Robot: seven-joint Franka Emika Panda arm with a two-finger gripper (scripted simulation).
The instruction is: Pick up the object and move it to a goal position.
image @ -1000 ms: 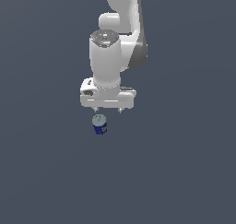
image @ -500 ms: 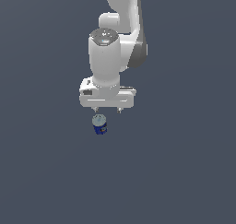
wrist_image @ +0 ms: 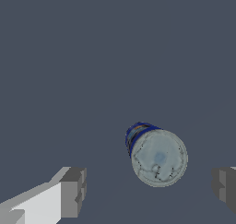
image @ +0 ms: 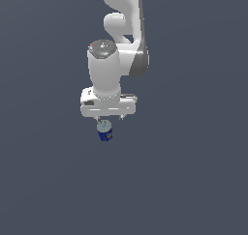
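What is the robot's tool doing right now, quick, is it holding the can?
Tool: open, holding nothing; the can sits between its two fingers, untouched.

I see the small dark-blue cylindrical can with a silvery-grey top [image: 104, 131] standing upright on the flat grey floor [image: 193, 181], directly below my white gripper [image: 109, 117]; its two fingers [wrist_image: 73, 192] sit either side of the can (clear of it, wrist view)
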